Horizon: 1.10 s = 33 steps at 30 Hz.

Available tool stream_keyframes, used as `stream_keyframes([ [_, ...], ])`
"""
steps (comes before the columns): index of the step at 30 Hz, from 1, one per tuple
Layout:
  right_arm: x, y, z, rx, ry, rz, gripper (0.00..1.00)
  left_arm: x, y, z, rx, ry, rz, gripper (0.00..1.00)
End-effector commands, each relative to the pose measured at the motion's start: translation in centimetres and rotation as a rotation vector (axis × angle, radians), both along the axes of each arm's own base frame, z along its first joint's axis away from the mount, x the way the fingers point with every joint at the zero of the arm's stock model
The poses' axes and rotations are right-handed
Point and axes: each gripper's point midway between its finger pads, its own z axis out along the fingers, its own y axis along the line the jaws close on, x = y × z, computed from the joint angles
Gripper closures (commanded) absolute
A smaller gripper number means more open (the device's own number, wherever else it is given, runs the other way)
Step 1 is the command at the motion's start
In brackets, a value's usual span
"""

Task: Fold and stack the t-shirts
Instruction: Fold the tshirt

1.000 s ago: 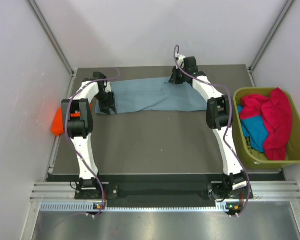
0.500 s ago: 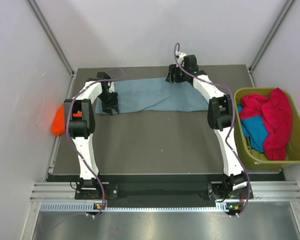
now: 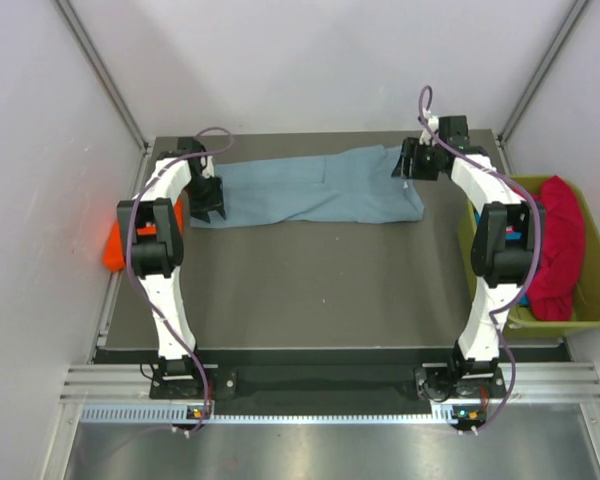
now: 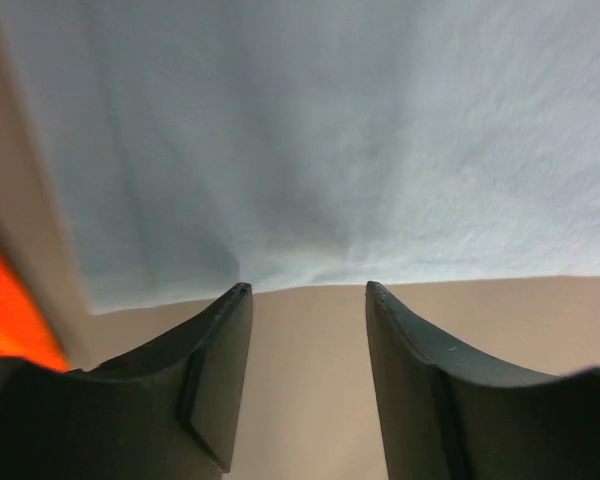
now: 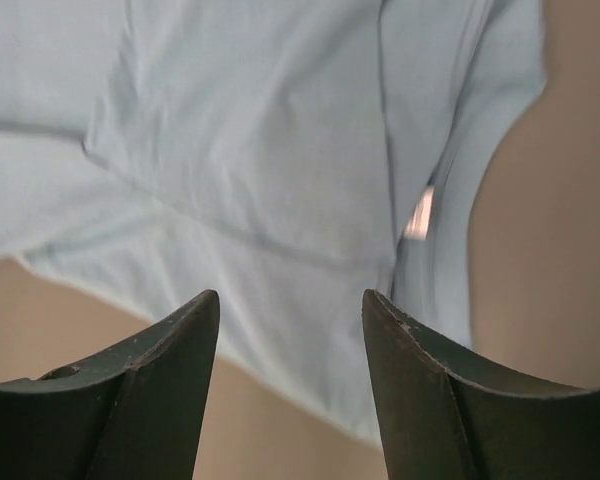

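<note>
Orange shirt point(image 3: 113, 248) lies at the table's point(image 3: 310, 290) left edge, left gripper point(image 4: 305, 290) gapes empty at the left hem of the grey-blue shirt point(image 3: 310, 190) spread along the far side, right gripper point(image 5: 290, 298) likewise over its right end, crimson shirt point(image 3: 562, 240) in the bin point(image 3: 500, 302).

My left arm point(image 3: 168, 300) and right arm point(image 3: 486, 305) both reach far forward, elbows bent outward. My left gripper point(image 4: 305, 290) points down, jaws spread with nothing between them; my right gripper point(image 5: 290, 295) slants down, jaws parted and empty.
</note>
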Motion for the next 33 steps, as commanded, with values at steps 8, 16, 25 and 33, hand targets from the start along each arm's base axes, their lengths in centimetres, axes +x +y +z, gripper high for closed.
stream_keyframes([
  [8, -6.8, 0.1, -1.5, -0.032, 0.112, 0.075, 0.41, 1.7, 3.7, 2.8, 0.082, -0.069, 0.047, 0.42],
  [16, -7.0, -2.3, -3.2, -0.096, 0.139, 0.036, 0.41, 1.2, 4.7, 2.3, 0.086, -0.049, 0.066, 0.41],
  [25, -6.3, -4.1, -3.3, -0.150, 0.141, 0.022, 0.41, 0.7, 5.1, 1.3, 0.087, -0.022, 0.075, 0.41],
  [33, -7.4, -3.8, -6.0, -0.137, 0.202, 0.048, 0.56, 0.6, 4.9, -0.1, 0.072, 0.007, 0.080, 0.43],
])
